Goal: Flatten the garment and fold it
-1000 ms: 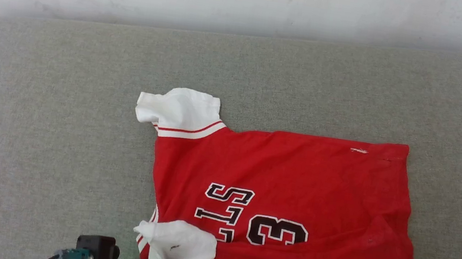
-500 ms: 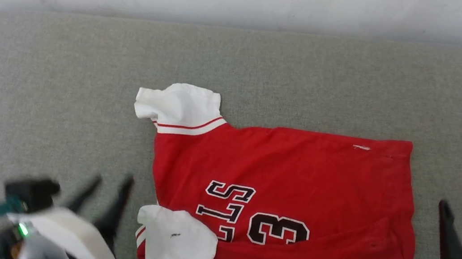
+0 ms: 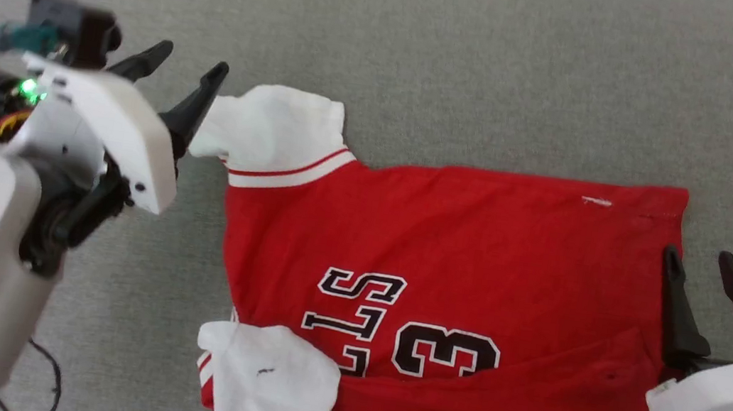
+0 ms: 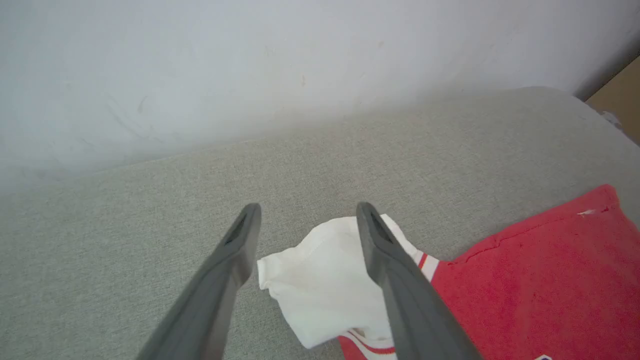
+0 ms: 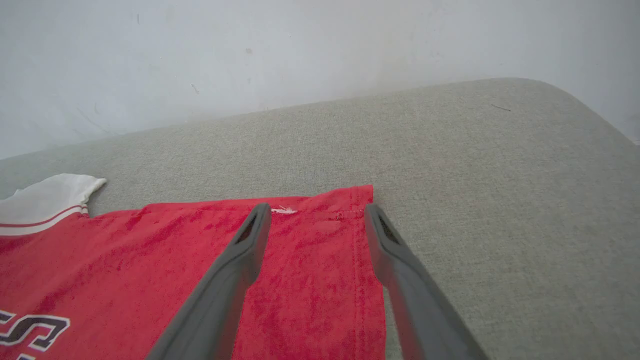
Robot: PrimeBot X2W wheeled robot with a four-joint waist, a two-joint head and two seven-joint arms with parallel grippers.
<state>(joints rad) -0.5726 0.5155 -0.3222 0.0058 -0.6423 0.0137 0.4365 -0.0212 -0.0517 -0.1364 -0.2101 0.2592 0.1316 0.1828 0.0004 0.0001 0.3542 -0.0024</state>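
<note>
A grey, woven fabric-covered worktop [image 3: 500, 74] runs up to a pale wall [image 4: 250, 75]. Spread across its middle lies the garment [image 3: 475, 249], a red sports jersey with its hem toward the robot's right, mostly flat, with a long crease near the front edge. The left gripper [image 3: 193, 57] is at the far left, fingers spread and holding nothing, pointing at the crumpled far white sleeve [image 3: 273, 128] with its red-striped trim. The right gripper [image 3: 697, 253] is also spread and holds nothing, straddling the hem edge near the far corner. The near white sleeve [image 3: 269, 385] is bunched over black, white-outlined letters beside the number "3" [image 3: 446, 353].
</note>
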